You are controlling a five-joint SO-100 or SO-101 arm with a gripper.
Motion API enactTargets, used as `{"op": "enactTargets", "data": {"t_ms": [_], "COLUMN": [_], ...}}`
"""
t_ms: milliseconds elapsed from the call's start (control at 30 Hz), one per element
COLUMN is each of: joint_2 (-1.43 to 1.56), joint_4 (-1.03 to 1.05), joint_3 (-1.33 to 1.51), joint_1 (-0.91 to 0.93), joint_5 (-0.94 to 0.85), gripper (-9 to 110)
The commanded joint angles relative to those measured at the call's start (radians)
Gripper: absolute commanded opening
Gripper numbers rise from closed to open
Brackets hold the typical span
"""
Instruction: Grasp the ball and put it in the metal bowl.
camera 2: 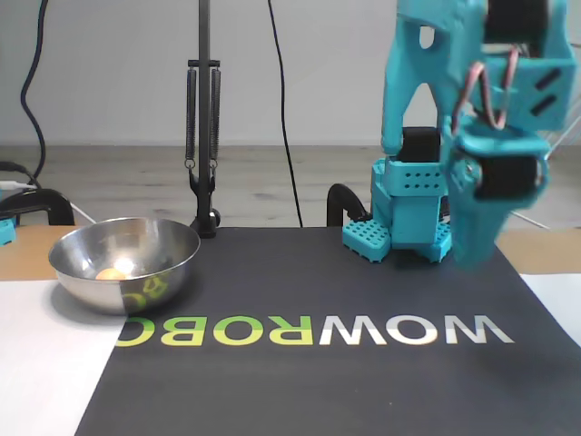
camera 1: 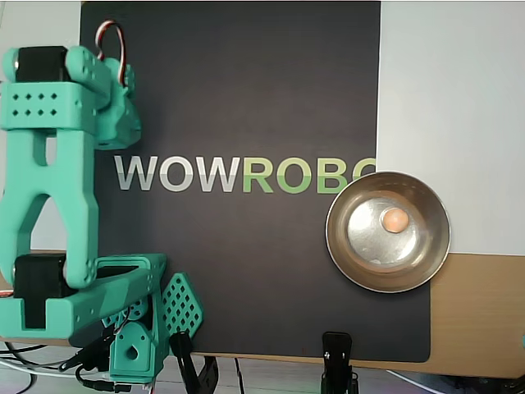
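Teal plastic is all I get of the gripper (camera 2: 474, 254) in the fixed view: it hangs pointing down on the right side, a bit blurred, tip just above the black mat (camera 2: 309, 381) and holding nothing. From my screen the fingers look like one tapered wedge, so I honestly can't tell if they're pressed together or cracked apart. In the overhead view the arm (camera 1: 49, 180) runs along the left edge of the mat and covers the gripper, so no help there.

Out from there, the arm's base (camera 2: 399, 227) sits at the far edge of the mat in the fixed view, with the WOWROBO lettering (camera 2: 318, 331) across the middle, read upside down from that camera.

Well apart from the gripper, the ball (camera 1: 395, 220) is a small matte peach-tan sphere lying on the flat bottom of the metal bowl (camera 1: 348, 261), a little off center in the overhead view. The bowl is shiny steel with a broad rim and straddles the mat's right edge there. In the fixed view the ball shows as an orange blob low inside the bowl, at the left.
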Motion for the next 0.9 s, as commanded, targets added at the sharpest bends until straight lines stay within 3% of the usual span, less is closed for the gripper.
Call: {"op": "enactTargets", "data": {"t_ms": [0, 467, 867], "joint_2": [0.092, 0.555, 1.023], "joint_4": [-0.075, -0.518, -0.779], "joint_3": [0.055, 0.611, 1.012], "joint_1": [-0.025, -0.063, -0.052], "joint_5": [0.069, 0.115, 0.110], "gripper": [0, 0, 0]}}
